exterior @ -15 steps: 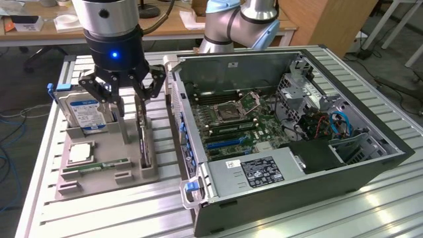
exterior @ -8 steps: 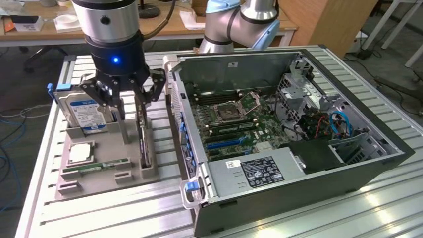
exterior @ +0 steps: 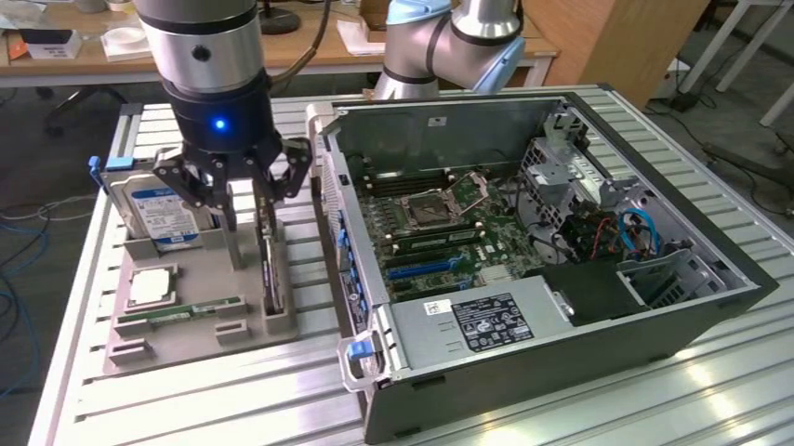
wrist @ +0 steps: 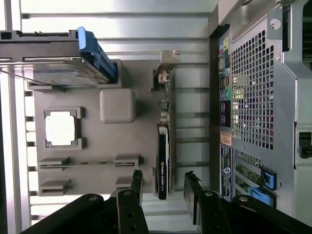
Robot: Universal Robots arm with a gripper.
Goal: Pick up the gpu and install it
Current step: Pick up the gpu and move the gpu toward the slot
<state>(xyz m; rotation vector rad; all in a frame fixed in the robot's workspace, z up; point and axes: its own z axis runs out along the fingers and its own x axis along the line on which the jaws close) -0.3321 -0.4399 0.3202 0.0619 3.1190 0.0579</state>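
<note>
The gpu (exterior: 267,269) stands on edge in a slot of the grey fixture tray (exterior: 186,346), a thin dark card. From above, in the wrist view, the gpu (wrist: 163,161) is a narrow dark strip with its silvery end bracket (wrist: 165,73) at the far end. My gripper (exterior: 248,190) hangs open above the tray, over the card. In the wrist view the gripper (wrist: 165,187) has one finger on each side of the card's line, and the fingers (wrist: 192,190) do not touch it. Nothing is held.
A blue-labelled hard drive (exterior: 162,206) stands in the tray on the exterior view's left, with a CPU (exterior: 149,286) and a green memory stick (exterior: 199,309) in front. The open computer case (exterior: 645,307) lies at the right, motherboard (exterior: 447,223) exposed.
</note>
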